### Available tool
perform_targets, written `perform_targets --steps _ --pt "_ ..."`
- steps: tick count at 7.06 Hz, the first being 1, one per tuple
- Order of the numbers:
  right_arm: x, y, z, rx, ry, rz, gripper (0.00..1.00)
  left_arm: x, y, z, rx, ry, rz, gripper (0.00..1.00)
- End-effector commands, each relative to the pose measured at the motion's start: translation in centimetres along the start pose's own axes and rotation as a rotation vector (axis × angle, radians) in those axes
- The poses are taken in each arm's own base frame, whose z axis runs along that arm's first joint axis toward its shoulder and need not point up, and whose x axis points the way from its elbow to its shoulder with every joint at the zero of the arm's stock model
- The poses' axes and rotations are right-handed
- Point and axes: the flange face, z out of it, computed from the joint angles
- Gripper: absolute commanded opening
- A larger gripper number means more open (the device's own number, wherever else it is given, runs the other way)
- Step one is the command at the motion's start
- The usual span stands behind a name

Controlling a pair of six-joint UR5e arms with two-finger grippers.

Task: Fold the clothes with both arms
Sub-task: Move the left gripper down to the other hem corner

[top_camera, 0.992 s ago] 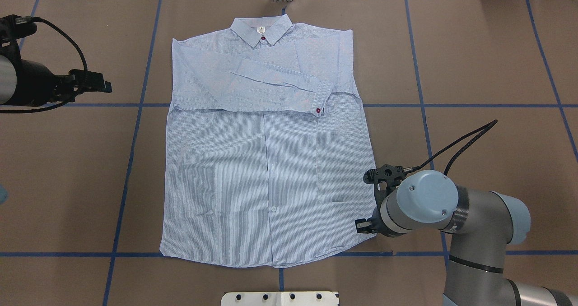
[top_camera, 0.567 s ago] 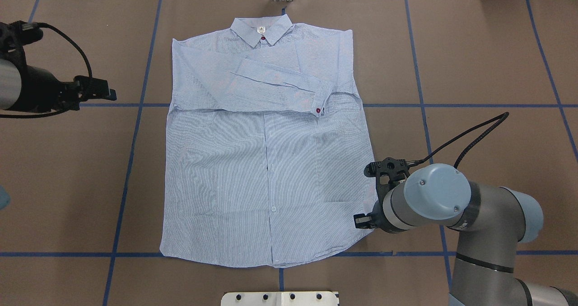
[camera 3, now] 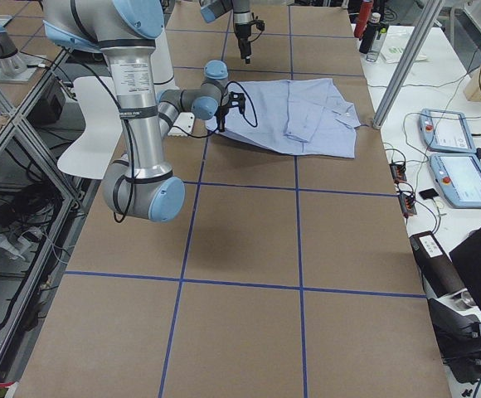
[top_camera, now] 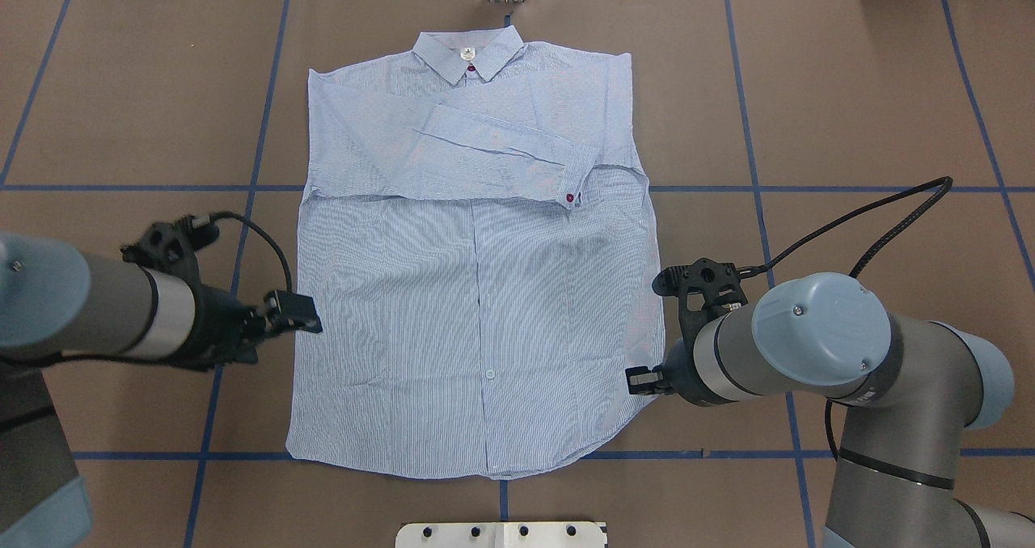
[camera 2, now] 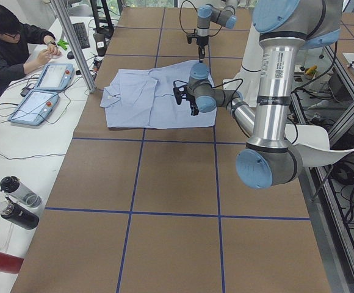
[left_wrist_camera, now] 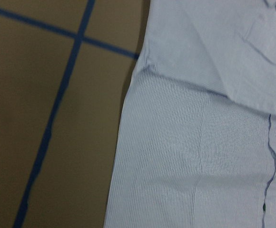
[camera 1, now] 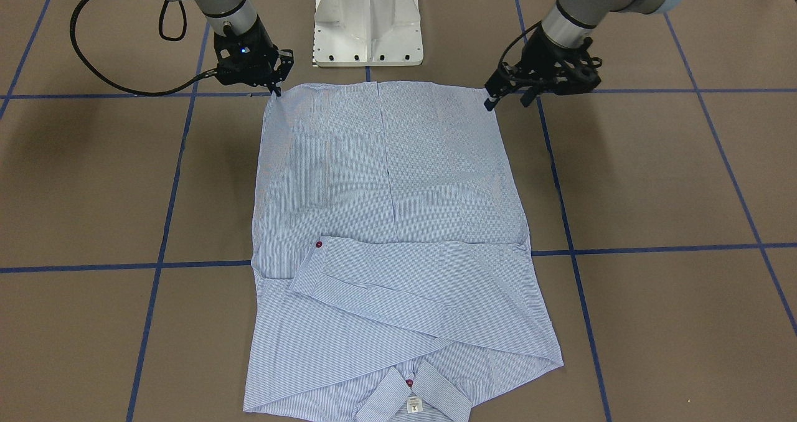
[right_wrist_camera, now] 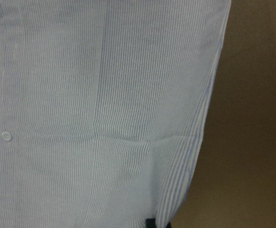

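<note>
1. Shirt. The shirt [top_camera: 477, 305] lies face up on the brown table [top_camera: 873, 87], flat except for its lifted right hem corner, midway between the two arms. Its collar [top_camera: 467, 47] points away from the robot and its hem lies toward the robot's base. The cloth is light blue with fine white stripes. A small white neck label [top_camera: 466, 53] sits inside the collar, with a red button just beneath it. Both sleeves are folded inward across the chest. The upper sleeve ends in a cuff [top_camera: 576, 178] that carries a red button. The button placket runs down the centre of the body, and one white button [top_camera: 489, 376] shows on its lower part. The body below the sleeves is smooth, with faint creases only.

2. Left gripper. The left gripper [camera 1: 507, 103] hangs at the shirt's left side edge, over its lower half. You see its two fingers standing apart with nothing between them. The left wrist view looks down on the shirt edge from above and shows no contact.

3. Right gripper. The right gripper [camera 1: 275, 89] has its tips at the shirt's right hem corner. The right wrist view shows two dark fingertips with the cloth edge between them. These jaws are clamped on the cloth.
</note>
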Motion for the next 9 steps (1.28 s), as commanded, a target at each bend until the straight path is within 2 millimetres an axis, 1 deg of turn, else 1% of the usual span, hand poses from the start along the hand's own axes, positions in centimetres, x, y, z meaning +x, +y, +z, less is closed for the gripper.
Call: perform_targets --steps 1,3,5,6,7,9 --pt "-0.1 -0.6 -1.1 0.015 -0.017 0.004 0.0 -0.8 7.6 4.5 -0.028 -0.046 -0.084 1.0" --pt "-0.2 -0.6 -1.3 0.017 -0.021 0.003 0.0 -2.0 7.7 5.8 -0.003 -0.142 -0.097 0.98" --pt "-0.2 -0.6 -1.2 0.017 -0.02 0.004 0.0 -3.0 7.0 7.2 0.033 -0.173 -0.097 0.95" --pt "-0.1 -0.7 -1.2 0.018 -0.02 0.005 0.0 -3.2 6.9 7.5 0.035 -0.182 -0.097 0.92" --pt "0.0 -0.9 -1.3 0.022 -0.019 0.007 0.0 -3.4 6.9 7.6 0.039 -0.197 -0.099 0.89" --pt "0.1 -1.1 -1.5 0.023 -0.018 0.011 0.0 -3.7 6.7 7.9 0.052 -0.233 -0.105 0.75"
